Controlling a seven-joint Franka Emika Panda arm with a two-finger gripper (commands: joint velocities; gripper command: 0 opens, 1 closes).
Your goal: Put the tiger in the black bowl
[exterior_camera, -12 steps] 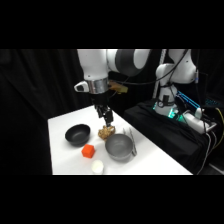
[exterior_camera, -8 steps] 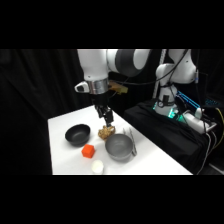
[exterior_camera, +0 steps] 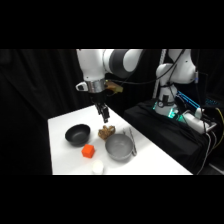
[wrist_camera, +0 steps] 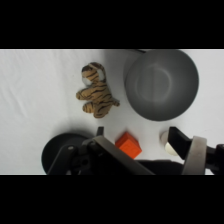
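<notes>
The pincer (exterior_camera: 106, 120) hangs from above at the middle of the side view, high above the table and well clear of the tiger (exterior_camera: 106, 132). In the wrist view its two fingers (wrist_camera: 179, 142) rise from the bottom edge, spread apart with nothing between them, so it stands released.

Nearest in the side view, at the lower middle of the frame, a small white object (exterior_camera: 98, 167) lies on the white surface (exterior_camera: 60, 150). Just behind it sits the orange cube (exterior_camera: 88, 151). To its right stands the grey bowl (exterior_camera: 119, 147), with metal tongs (exterior_camera: 132, 140) lying along its right side. The black bowl (exterior_camera: 77, 134) sits left of centre, a little behind the cube and apart from it. The tiger lies on the surface between the two bowls, just beside the grey bowl's rear rim and near the black one.

The wrist view shows the tiger (wrist_camera: 95, 90) lying at upper middle, beside the grey bowl (wrist_camera: 161, 84) at upper right, not touching it. The cube (wrist_camera: 129, 145) sits at lower centre, the black bowl (wrist_camera: 62, 152) at lower left, partly behind the pincer's linkage.
</notes>
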